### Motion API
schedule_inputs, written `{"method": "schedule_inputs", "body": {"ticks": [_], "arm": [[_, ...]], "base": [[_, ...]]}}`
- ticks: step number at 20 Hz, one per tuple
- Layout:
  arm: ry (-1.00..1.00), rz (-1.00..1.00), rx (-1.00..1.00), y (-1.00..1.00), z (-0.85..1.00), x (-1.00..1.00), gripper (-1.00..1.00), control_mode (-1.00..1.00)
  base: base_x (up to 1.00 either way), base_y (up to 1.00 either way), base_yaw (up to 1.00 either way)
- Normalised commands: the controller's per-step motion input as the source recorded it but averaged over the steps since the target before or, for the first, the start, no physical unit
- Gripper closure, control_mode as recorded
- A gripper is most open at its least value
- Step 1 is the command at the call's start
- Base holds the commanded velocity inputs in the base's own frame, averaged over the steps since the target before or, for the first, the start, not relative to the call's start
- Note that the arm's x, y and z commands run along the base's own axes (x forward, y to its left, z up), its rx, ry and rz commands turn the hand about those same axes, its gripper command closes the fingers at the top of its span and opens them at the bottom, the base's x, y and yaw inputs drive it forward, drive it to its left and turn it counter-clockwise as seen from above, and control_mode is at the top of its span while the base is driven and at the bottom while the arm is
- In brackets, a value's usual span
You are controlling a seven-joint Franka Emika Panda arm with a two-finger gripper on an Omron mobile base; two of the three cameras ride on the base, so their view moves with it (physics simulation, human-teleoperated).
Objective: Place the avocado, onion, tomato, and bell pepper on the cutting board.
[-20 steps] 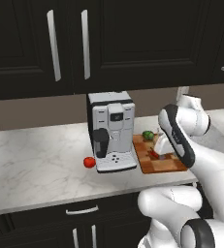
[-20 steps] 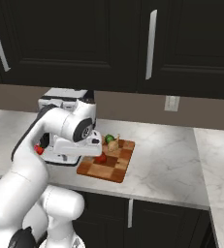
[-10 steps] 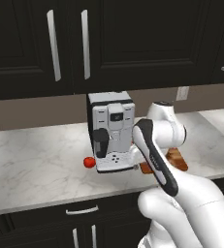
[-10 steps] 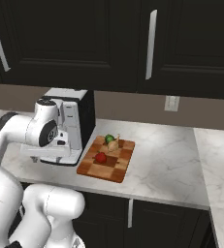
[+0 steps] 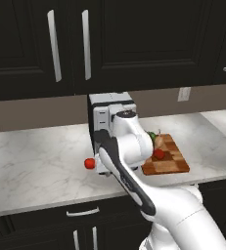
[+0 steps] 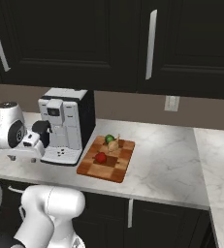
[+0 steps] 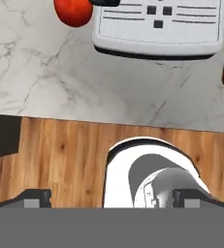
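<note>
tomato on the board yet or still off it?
Off. The tomato lies on the counter left of the coffee machine, apart from the cutting board, which holds three other vegetables.

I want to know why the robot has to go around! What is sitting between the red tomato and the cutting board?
The coffee machine stands on the counter between the tomato and the cutting board, as the left base view shows.

Even, soft rendered light; faint shadows, slightly blurry.
</note>
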Motion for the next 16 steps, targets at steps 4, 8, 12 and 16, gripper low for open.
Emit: {"method": "schedule_inputs", "body": {"ticks": [4,8,12,16], "arm": [[0.00,-0.38,-0.11,0.82,0.00,0.38,-1.00,-1.00],[0.00,-0.42,-0.09,0.87,0.00,0.46,-1.00,-1.00],[0.00,-0.42,-0.06,0.78,-0.04,0.68,-1.00,-1.00],[0.00,-0.37,0.00,0.66,-0.20,0.78,-1.00,-1.00]], "base": [[0.00,0.00,0.00],[0.00,0.00,0.00],[0.00,0.00,0.00],[0.00,0.00,0.00]]}}
